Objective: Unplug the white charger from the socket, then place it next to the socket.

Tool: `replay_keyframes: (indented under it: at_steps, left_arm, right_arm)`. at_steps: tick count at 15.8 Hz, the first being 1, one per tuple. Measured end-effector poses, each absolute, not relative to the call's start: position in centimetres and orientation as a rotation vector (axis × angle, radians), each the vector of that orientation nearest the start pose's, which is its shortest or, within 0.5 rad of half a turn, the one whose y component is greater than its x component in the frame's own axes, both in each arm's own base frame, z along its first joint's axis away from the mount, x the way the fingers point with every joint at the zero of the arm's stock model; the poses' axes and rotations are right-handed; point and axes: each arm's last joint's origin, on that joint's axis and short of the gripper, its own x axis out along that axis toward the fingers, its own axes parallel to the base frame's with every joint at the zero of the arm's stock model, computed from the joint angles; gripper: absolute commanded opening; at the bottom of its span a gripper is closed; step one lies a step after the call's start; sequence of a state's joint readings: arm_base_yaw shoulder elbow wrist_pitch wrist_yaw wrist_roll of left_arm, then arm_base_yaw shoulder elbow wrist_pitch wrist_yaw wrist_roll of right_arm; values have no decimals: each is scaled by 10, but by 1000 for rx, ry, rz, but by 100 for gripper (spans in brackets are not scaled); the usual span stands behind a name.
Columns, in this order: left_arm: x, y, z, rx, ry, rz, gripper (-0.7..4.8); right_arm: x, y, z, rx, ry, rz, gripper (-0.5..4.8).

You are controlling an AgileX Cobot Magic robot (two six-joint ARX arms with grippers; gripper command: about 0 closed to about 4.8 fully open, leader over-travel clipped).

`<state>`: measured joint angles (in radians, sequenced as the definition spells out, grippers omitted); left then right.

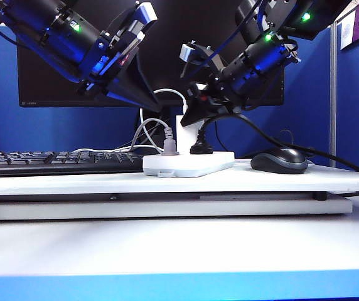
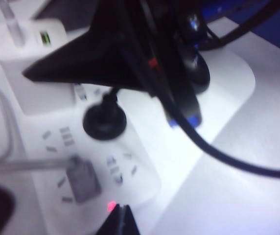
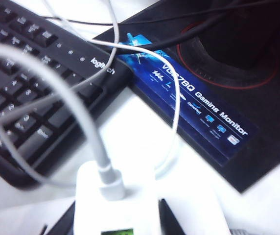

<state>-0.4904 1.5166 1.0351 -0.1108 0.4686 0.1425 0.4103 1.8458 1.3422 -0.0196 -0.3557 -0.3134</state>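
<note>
White charger (image 3: 115, 205): stands upright, plugged into the socket, between the two black fingers of the right hand; its thin white cable leaves the top end and loops away over the keyboard.
Right hand (image 1: 189, 116): low over the socket, one finger on each side of the charger; whether the fingers press it cannot be told, so neither open nor gripping can be said.
Left hand (image 1: 135, 94): up and well to the side of the charger, above the keyboard end of the socket; its fingers barely show, shut on nothing.
Socket (image 1: 189, 164): flat white power strip on the bench (image 1: 305, 182), directly under the right hand.
Black plug (image 2: 105, 120): seated in the socket just beside the charger, thick black cable rising from it.
Grey plug (image 2: 83, 178): in the socket nearer the left hand.
Keyboard (image 3: 27, 98): black, beyond the charger from the right hand.
Mouse (image 1: 280, 161): on the bench, beside the socket, apart from both hands.
</note>
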Motion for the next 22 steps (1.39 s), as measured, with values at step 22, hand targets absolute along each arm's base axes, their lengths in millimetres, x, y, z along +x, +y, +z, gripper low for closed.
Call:
replay_keyframes:
  at_steps: [22]
  left_arm:
    - [303, -203, 207, 154, 576, -914, -5]
  right_arm:
    - [378, 176, 245, -300, 416, 859, 39]
